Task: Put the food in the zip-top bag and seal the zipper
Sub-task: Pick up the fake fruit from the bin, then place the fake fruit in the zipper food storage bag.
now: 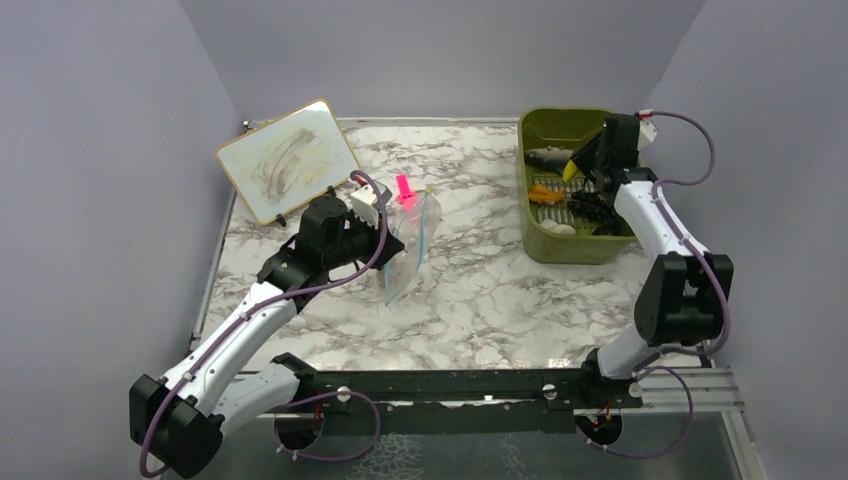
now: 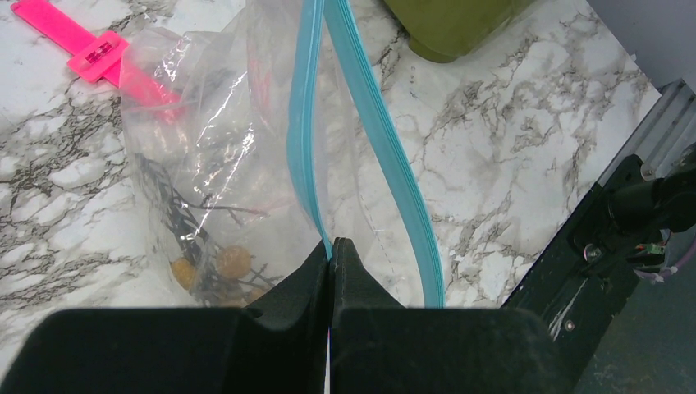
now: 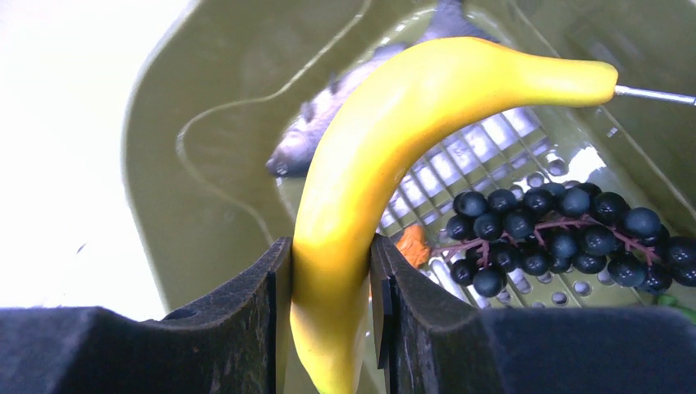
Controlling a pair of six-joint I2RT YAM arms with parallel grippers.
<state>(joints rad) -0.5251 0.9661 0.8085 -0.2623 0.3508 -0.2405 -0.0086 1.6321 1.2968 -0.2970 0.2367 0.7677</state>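
Observation:
My left gripper [image 1: 385, 238] [image 2: 331, 246] is shut on one lip of the zipper [image 2: 305, 148], holding the clear zip-top bag [image 1: 410, 250] [image 2: 205, 156] upright with its mouth open. The other teal lip [image 2: 386, 139] bows away. Brownish bits [image 2: 232, 263] and dark twigs lie inside the bag. My right gripper [image 1: 588, 160] [image 3: 328, 246] is shut on the yellow banana [image 3: 386, 139] [image 1: 570, 170], held over the olive-green bin [image 1: 575, 250]. In the bin lie the grey fish [image 3: 324, 127] [image 1: 548, 156], the dark grape bunch [image 3: 558, 234], the orange piece [image 1: 546, 194] and the white piece [image 1: 562, 228].
A pink clip [image 1: 404, 188] [image 2: 82, 45] lies on the marble top just behind the bag. A small whiteboard [image 1: 288, 160] leans at the back left. A black rail [image 1: 450, 385] runs along the near edge. Grey walls enclose the table.

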